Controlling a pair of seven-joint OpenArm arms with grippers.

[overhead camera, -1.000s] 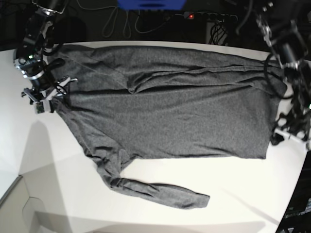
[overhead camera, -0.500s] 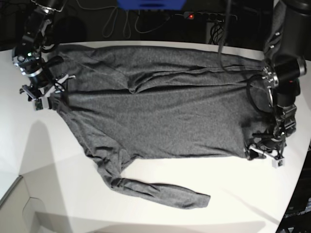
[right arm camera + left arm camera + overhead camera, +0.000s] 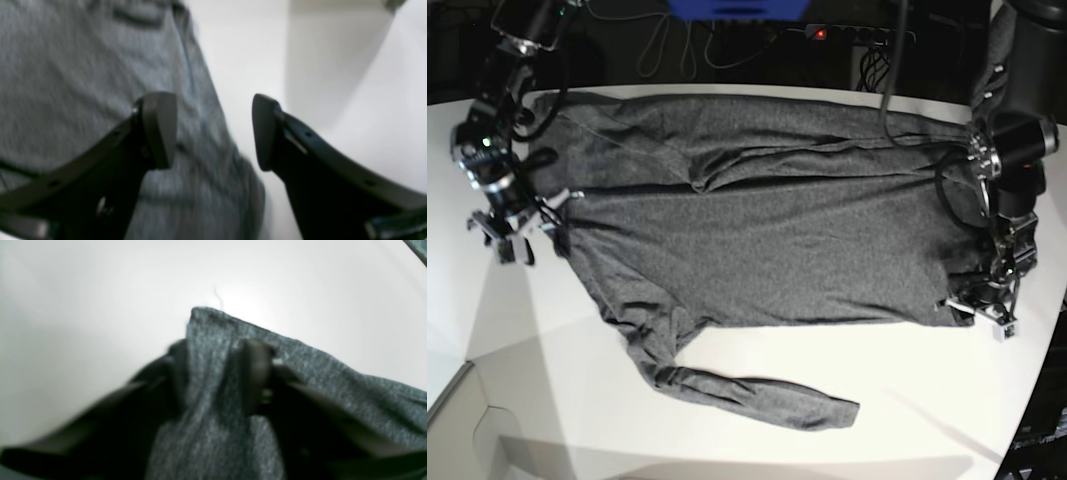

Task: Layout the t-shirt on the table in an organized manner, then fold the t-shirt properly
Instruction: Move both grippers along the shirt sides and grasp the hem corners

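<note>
The dark grey t-shirt [image 3: 767, 230] lies spread across the white table [image 3: 827, 440], with one long sleeve [image 3: 757, 395] trailing toward the front. My left gripper [image 3: 975, 308] is at the shirt's lower right hem corner. In the left wrist view its fingers [image 3: 255, 373] are closing on a bunched ridge of the t-shirt [image 3: 206, 426] above the table [image 3: 100, 290]. My right gripper [image 3: 527, 238] stands open at the shirt's left edge. In the right wrist view the right gripper [image 3: 213, 130] has one finger over the t-shirt [image 3: 66, 66] and the other over bare table [image 3: 250, 50].
Cables and a power strip with a red light [image 3: 822, 33] run along the dark back behind the table. A blue object [image 3: 737, 8] sits at the top centre. The table's edge cuts across the lower left corner [image 3: 457, 395].
My left arm shifted slightly over the shirt's lower right corner, came down, and its jaws began closing on the cloth. My right gripper shifted slightly down along the shirt's left edge.
</note>
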